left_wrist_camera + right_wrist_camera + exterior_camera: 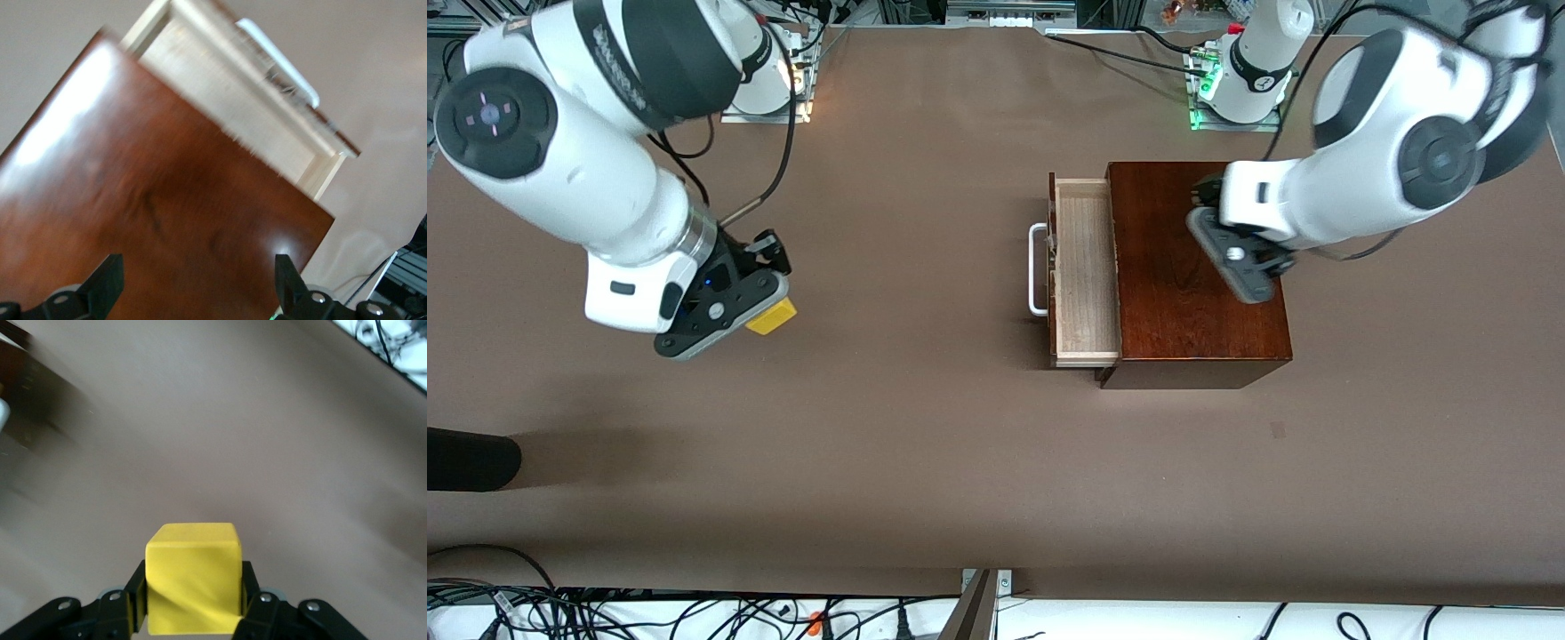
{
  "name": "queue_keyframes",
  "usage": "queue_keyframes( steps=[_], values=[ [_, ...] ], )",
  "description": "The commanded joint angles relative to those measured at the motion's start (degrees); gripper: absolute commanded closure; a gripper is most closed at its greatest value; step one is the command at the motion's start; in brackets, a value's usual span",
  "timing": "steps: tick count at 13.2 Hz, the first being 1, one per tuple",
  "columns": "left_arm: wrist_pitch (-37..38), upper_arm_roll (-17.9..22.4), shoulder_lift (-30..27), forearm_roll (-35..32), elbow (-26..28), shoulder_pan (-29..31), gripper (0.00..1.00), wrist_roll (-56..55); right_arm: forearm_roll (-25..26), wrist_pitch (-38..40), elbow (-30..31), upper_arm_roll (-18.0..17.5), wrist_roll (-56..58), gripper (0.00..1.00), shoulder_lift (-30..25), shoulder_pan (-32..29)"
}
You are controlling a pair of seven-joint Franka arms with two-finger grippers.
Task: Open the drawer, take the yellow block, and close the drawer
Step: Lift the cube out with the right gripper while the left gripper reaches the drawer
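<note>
On the brown table [925, 462], a plain matte cover runs edge to edge; cables [605, 613] lie tangled along the pale strip nearest the front camera, and both arm bases sit w/ more wiring at the top of the front view. A dark object [467, 458] pokes in at the right arm's end of the table, lying on the cover. Toward the left arm's end stands the box [1200, 267], dark reddish-brown w/ a glossy top. Its drawer [1085, 271] is pulled out toward the right arm's end, white handle [1037, 269] leading, pale wood inside; as far as the front and left wrist views show, nothing lies in it. The left gripper [197, 283] hangs over the box top, fingers spread wide, holding nothing; the left wrist view shows the lid's sheen between the two fingertips [107, 277]. The block [772, 316] is out of the drawer and well apart from the box: the right gripper [734, 311] has it pinched between its fingers, over bare table toward the right arm's end. In the right wrist view the yellow cube sits square between the fingers [250, 597], top and near face clear, w/ the table below it.
</note>
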State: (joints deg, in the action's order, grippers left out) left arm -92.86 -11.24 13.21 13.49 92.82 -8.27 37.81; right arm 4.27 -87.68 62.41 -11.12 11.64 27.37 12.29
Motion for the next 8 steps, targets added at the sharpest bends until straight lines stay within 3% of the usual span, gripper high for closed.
queue_keyframes(
  steps=[1, 4, 8],
  values=[
    [-5.81, -6.83, 4.71, 1.71, -2.47, 0.18, 0.0, 4.2, -2.59, -9.68, 24.36, 3.63, -3.01, 0.89, -13.1, -0.6],
    [-15.92, -12.48, 9.19, 1.01, -2.47, -0.78, 0.0, 4.28, -2.51, -17.14, 35.37, 5.57, -7.42, 0.89, -13.83, -1.91],
    [-26.39, -12.32, 15.08, -3.36, -5.97, -10.34, 0.0, 8.77, 2.58, -26.04, 43.66, 6.63, -7.33, 0.88, -12.34, -2.44]
  ],
)
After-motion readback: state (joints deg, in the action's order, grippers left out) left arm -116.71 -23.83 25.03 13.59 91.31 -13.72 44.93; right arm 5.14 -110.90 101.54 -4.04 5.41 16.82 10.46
